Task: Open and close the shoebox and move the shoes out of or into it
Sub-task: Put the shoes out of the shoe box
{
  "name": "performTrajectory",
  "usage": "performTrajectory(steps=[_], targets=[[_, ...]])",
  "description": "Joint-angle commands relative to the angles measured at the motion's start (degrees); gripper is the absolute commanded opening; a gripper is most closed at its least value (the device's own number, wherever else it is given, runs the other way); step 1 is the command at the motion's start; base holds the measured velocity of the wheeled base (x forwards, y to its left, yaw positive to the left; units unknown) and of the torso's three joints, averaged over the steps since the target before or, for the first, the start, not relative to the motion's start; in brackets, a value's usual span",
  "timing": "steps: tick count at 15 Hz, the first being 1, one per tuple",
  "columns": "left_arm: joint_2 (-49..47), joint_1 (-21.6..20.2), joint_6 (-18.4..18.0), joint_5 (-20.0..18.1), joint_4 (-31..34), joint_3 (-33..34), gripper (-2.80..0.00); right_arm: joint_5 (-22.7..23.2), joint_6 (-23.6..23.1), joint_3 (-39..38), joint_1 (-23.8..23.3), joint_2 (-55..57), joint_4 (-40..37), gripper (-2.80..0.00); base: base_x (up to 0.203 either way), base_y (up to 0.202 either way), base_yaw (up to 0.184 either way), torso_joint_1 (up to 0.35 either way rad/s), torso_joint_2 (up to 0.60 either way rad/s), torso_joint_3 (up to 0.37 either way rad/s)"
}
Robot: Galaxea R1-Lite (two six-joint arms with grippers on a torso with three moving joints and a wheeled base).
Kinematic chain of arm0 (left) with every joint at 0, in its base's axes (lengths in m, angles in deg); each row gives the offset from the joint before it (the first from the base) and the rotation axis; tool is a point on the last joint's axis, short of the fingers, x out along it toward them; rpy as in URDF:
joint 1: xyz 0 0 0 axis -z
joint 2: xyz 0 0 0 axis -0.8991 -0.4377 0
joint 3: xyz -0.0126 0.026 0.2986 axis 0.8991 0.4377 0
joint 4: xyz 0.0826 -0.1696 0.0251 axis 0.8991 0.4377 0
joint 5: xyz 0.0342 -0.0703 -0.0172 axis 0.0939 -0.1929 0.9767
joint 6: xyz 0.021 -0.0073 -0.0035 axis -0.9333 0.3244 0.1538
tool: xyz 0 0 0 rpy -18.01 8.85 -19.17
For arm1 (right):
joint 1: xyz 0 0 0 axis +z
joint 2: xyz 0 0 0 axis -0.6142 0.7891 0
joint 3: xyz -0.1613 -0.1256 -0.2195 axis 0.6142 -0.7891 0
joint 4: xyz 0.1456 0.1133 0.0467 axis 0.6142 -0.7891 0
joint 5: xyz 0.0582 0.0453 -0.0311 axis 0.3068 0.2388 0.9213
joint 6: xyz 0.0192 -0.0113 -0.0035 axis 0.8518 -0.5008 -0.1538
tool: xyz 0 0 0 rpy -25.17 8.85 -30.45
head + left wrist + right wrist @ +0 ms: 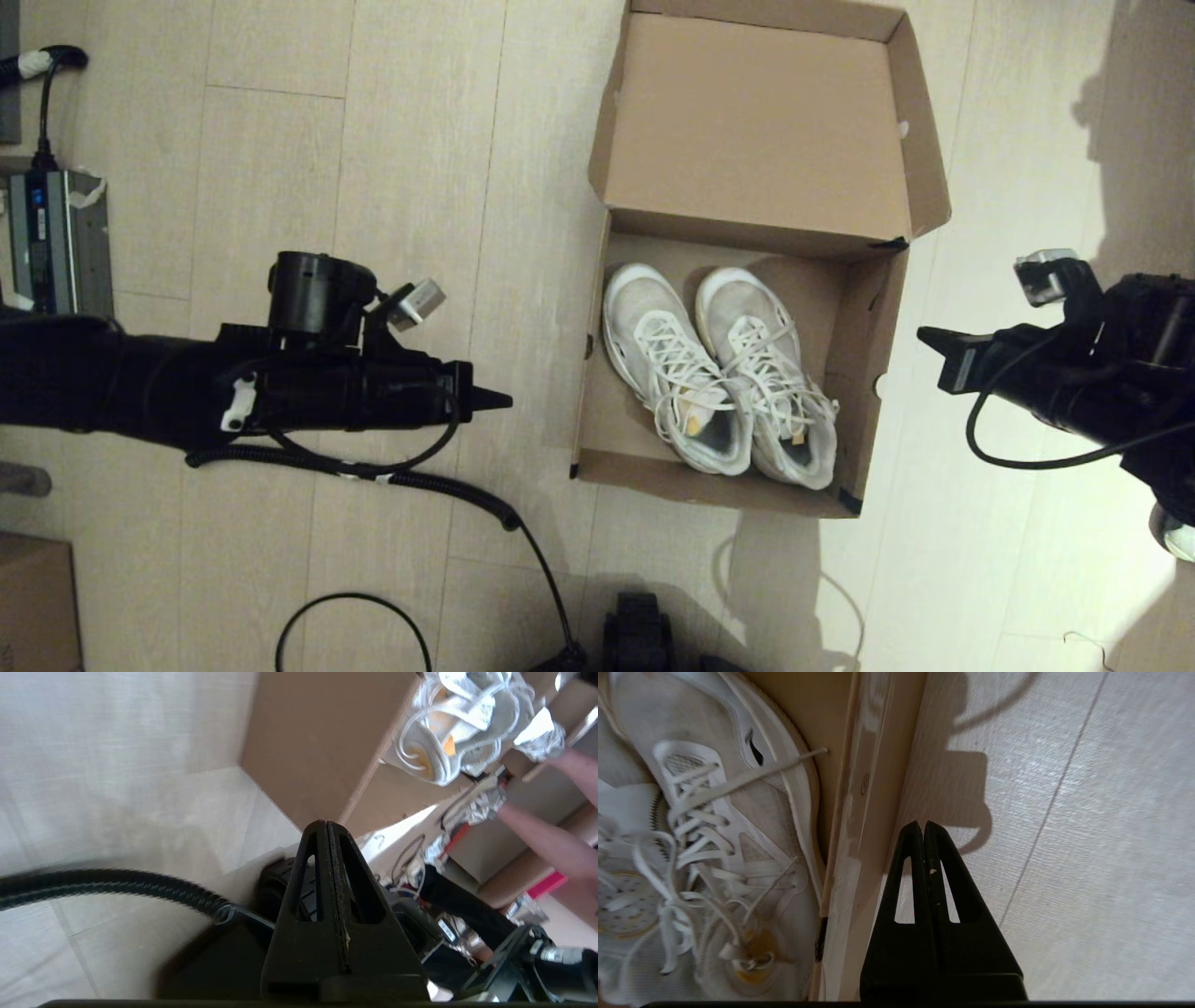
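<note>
The brown cardboard shoebox [602,439] stands open on the floor, its hinged lid [756,121] folded back flat on the far side. Both white sneakers [719,373] lie side by side inside it, toes toward the lid, laces loose. My left gripper [504,400] hovers left of the box, shut and empty, tip pointing at the box's left wall [299,742]. My right gripper [924,336] hangs right of the box, shut and empty, just outside the right wall [859,812]. The right wrist view shows one sneaker [733,812] close beside that wall.
Black cables [373,471] trail over the wooden floor below my left arm. A grey device [56,238] sits at the far left, and a smaller brown carton [33,607] at the near left corner. A person's bare legs show in the left wrist view.
</note>
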Motion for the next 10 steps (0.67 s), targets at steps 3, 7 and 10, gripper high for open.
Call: performTrajectory(steps=[3, 7, 10], targets=[[-1.22, 0.39, 0.12, -0.16, -0.06, -0.55, -2.8, -0.08, 0.42, -0.92, 2.1, 4.2, 1.25, -2.8, 0.0, 0.0, 0.0, 0.0, 0.0, 0.0], [0.38, -0.04, 0.04, 0.01, 0.02, -0.16, -2.8, -2.25, 0.56, -2.12, 6.44, 5.62, 1.36, -2.8, 0.0, 0.0, 0.0, 0.0, 0.0, 0.0], [3.98, -1.6, 0.02, 0.17, 0.11, 1.83, -2.8, -5.45, 0.18, -3.11, 4.93, 2.74, 3.28, -2.8, 0.0, 0.0, 0.0, 0.0, 0.0, 0.0]])
